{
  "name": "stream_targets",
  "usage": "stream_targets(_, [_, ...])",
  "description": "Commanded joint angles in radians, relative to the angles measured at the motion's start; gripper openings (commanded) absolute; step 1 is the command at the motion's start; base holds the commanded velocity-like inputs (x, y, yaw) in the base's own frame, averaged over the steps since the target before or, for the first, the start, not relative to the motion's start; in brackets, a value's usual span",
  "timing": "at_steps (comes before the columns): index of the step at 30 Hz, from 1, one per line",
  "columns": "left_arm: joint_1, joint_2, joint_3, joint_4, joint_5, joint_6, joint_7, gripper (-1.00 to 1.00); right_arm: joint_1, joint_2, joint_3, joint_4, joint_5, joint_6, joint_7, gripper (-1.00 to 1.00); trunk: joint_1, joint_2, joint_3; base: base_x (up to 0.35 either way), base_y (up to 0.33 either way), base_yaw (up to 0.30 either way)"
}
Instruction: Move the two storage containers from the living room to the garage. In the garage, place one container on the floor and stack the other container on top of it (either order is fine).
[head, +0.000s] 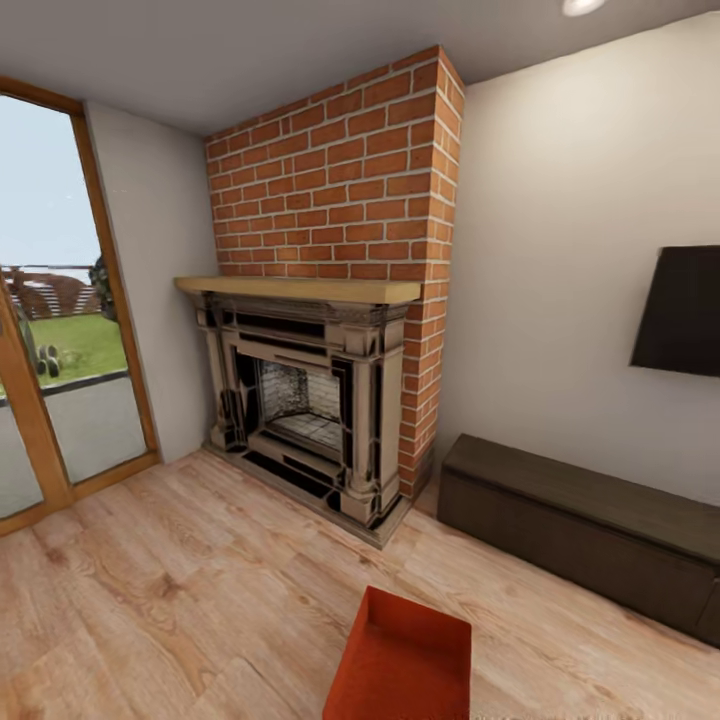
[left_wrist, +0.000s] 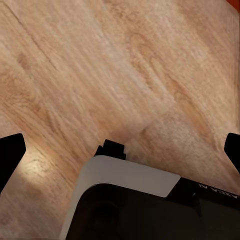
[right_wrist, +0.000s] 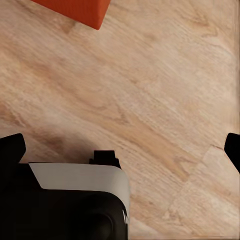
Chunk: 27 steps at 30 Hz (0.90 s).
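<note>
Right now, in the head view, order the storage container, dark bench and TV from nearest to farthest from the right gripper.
1. storage container, floor just ahead
2. dark bench, right, against wall
3. TV, on the wall above it

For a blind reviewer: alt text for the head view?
An orange-red storage container sits on the light wood-plank floor before a brick fireplace, with a dark low bench and wall-mounted TV at right.

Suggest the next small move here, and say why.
Probably lower both open claws toward the orange-red rectangular open-top plastic bin ahead. It sits on the light wood-plank floor at the head view's bottom edge, ungrasped. The left claw and right claw each hang over bare planks with fingertips spread wide, holding nothing.
</note>
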Motion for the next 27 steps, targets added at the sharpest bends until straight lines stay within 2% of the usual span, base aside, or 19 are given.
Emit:
stream_targets(1, [0.000, 0.000, 0.005, 0.000, 0.001, -0.003, 0.001, 1.00, -0.002, 0.000, 0.008, 0.003, -0.004, -0.005, -0.003, 1.00, 0.000, -0.001, -0.001, 0.017, 0.000, -0.286])
stream_targets(14, [0.000, 0.000, 0.004, 0.000, 0.001, -0.003, 0.000, 1.00, -0.002, 0.000, 0.008, 0.003, -0.004, -0.005, -0.003, 1.00, 0.000, -0.001, -0.001, 0.093, 0.000, -0.286])
stream_targets(27, [0.000, 0.001, 0.006, 0.000, 0.001, -0.003, 0.002, 1.00, -0.002, 0.000, 0.008, 0.003, -0.003, -0.005, -0.003, 1.00, 0.000, -0.001, -0.001, 0.011, 0.000, -0.276])
